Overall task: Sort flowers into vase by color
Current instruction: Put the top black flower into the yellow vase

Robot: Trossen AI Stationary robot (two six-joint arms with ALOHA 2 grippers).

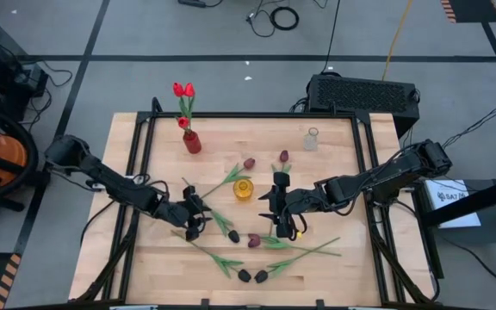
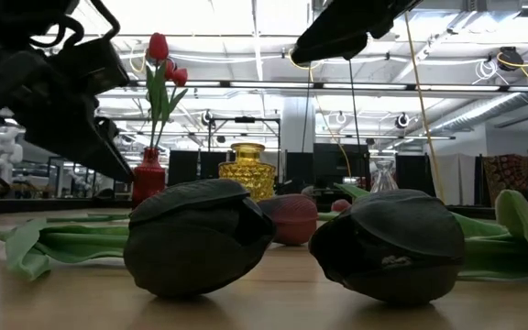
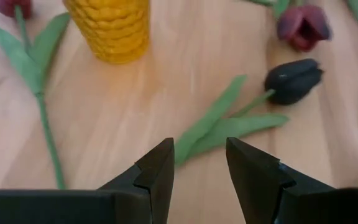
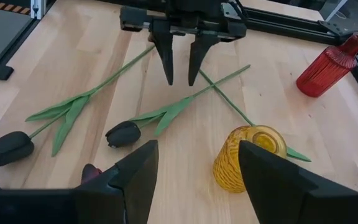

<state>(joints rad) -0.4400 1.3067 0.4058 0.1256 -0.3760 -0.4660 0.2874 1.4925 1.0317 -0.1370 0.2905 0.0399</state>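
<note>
Several artificial tulips lie flat on the wooden table (image 1: 334, 267): black heads (image 1: 244, 275), maroon heads (image 1: 249, 163) and long green stems. Red tulips (image 1: 183, 90) stand in a red vase (image 1: 192, 142). A yellow vase (image 1: 243, 189) stands mid-table and a clear vase (image 1: 311, 139) at the far right. My left gripper (image 3: 199, 149) is open, its fingers standing above the leaves of a black tulip (image 3: 294, 79) and apart from them. My right gripper (image 4: 197, 168) is open too, hovering near the yellow vase (image 4: 250, 158) and facing the left gripper (image 4: 182, 65).
Two black tulip heads (image 2: 195, 234) (image 2: 392, 243) lie close to the table's near edge, with a maroon head (image 2: 291, 218) behind them. A black metal frame (image 1: 145, 155) borders the tabletop. A black box (image 1: 364, 93) sits beyond the far edge.
</note>
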